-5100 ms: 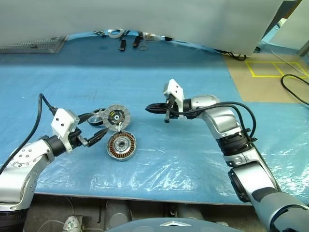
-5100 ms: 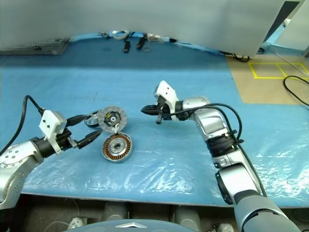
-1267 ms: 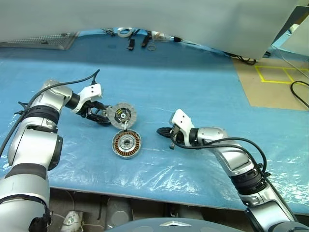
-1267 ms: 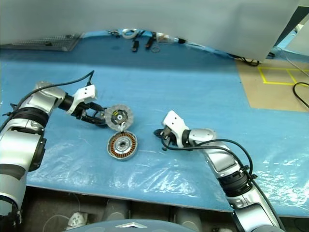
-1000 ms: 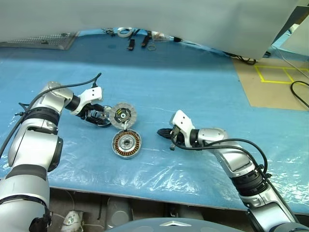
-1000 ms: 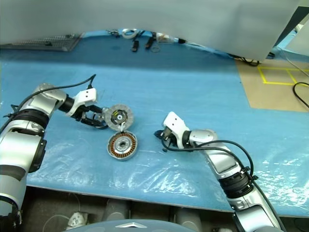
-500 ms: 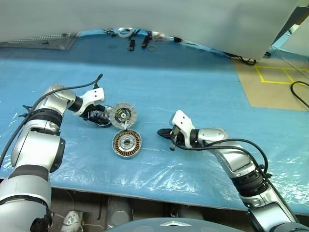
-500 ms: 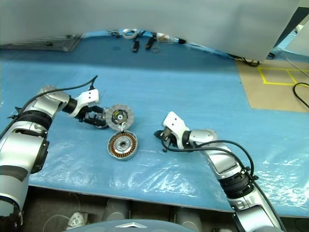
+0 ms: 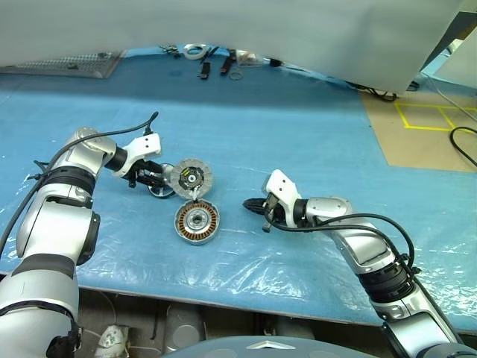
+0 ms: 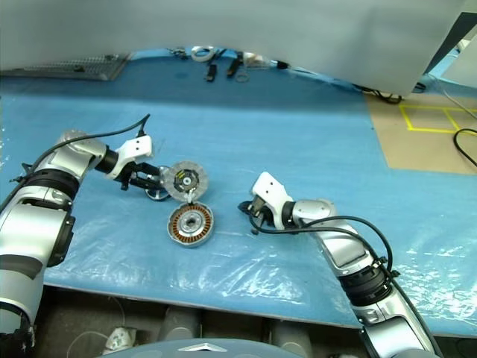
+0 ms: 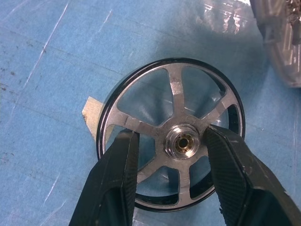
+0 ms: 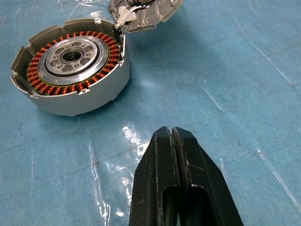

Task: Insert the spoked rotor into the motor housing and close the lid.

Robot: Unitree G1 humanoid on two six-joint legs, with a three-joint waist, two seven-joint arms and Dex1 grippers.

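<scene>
Left of frame centre, the spoked rotor (image 11: 171, 141) lies flat between the left gripper (image 11: 169, 155)'s 2 fingers, still closing; right gripper (image 12: 175, 141) clenched empty

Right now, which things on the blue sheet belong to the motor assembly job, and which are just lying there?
Job: spoked rotor, between the left gripper fingers; motor housing with copper windings; lid tilted beside it.

Lying about: tape roll, small tools, loose ring at the far edge.

Spoked rotor (image 11: 171, 141): black-rimmed silver wheel, open spokes, central hub; flat on the blue table, beside the lid.
Motor housing (image 12: 70, 70): silver-grey drum, copper windings exposed, upright, open.
Lid (image 9: 188, 178): radial-marked disc, black-and-yellow centre, tilted against the housing's rim.
</scene>
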